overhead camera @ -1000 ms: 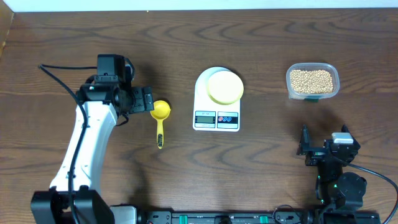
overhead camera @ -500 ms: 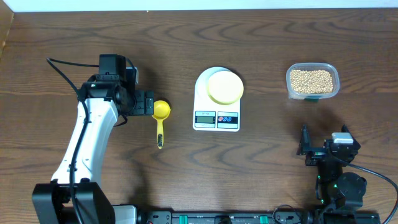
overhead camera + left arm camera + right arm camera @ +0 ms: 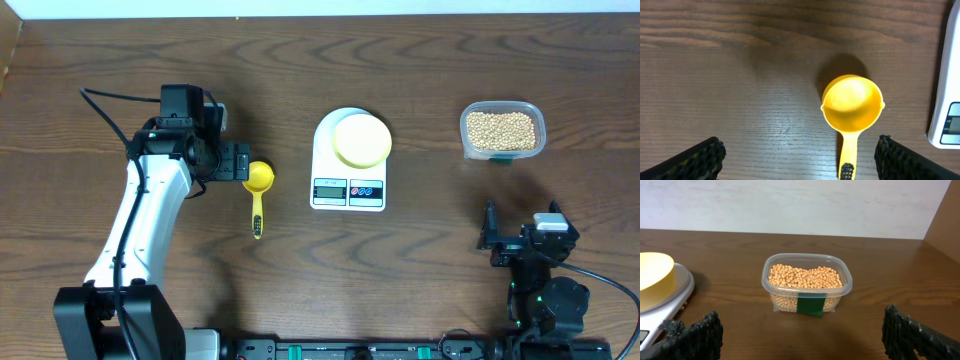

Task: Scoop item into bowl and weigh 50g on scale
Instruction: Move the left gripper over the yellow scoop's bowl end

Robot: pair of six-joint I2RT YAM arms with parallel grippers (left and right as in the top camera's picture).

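Two arms work this table [image 3: 400, 280], and both show jaws spread wide with nothing between them. At the left, the left gripper [image 3: 238, 165] hovers low over the yellow scoop [image 3: 257, 200], which lies flat on the wood with its empty cup toward twelve o'clock and its handle running to six. In the left wrist view the cup sits beyond the two fingertips, nearer the right one, untouched. At three o'clock from the scoop stands the scale [image 3: 348, 190], with the bowl [image 3: 361, 140] on its platform at the twelve o'clock end. The bowl looks empty and the display is too small to read. Further right, at about two o'clock from the scale and well apart from it, the clear container [image 3: 466, 130] holds the beans [image 3: 502, 128], all of them inside. At six o'clock from the container, the right gripper [image 3: 805, 342] waits near the table's front edge, facing the beans. The step in hand appears to be picking up the scoop. Next, the left gripper likely needs to descend and pinch the slim handle squarely, keeping the cup level.
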